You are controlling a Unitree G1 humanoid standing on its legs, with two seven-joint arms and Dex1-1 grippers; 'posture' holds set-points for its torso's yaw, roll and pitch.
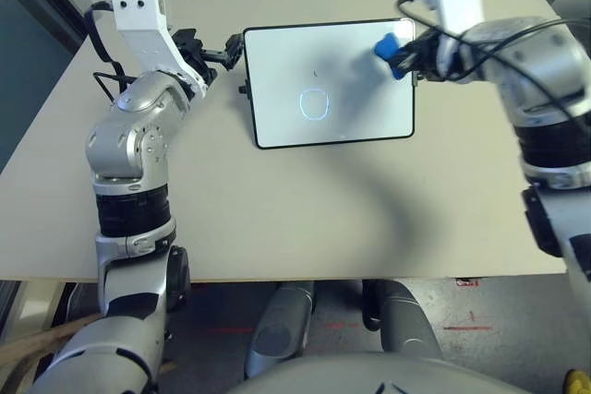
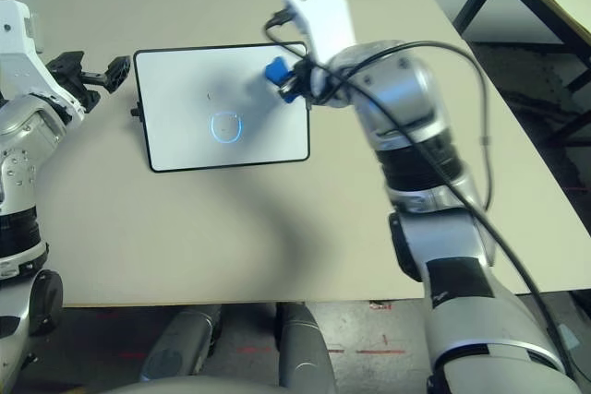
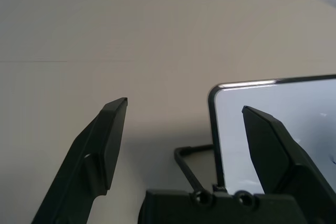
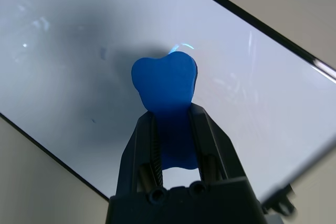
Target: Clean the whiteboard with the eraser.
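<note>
Whiteboard (image 1: pixel 332 85) on table (image 1: pixel 277 219), eraser (image 4: pixel 167 103) in right claw (image 4: pixel 176 129)

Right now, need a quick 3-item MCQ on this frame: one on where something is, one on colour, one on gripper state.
1. Where is the eraser?
A. Lying on the bare table
B. In the right gripper, over the whiteboard
C. In the left gripper

2. What colour is the ring drawn on the whiteboard?
A. Red
B. Green
C. Blue

3. How is the left gripper set?
A. Open, holding nothing, at the whiteboard's edge
B. Shut on the eraser
C. Shut on a marker

Key: 1 B, the fingers pinch the blue block's waist above the white surface. 2 C, the ring is light blue. 3 A, its fingers stand apart with nothing between.
</note>
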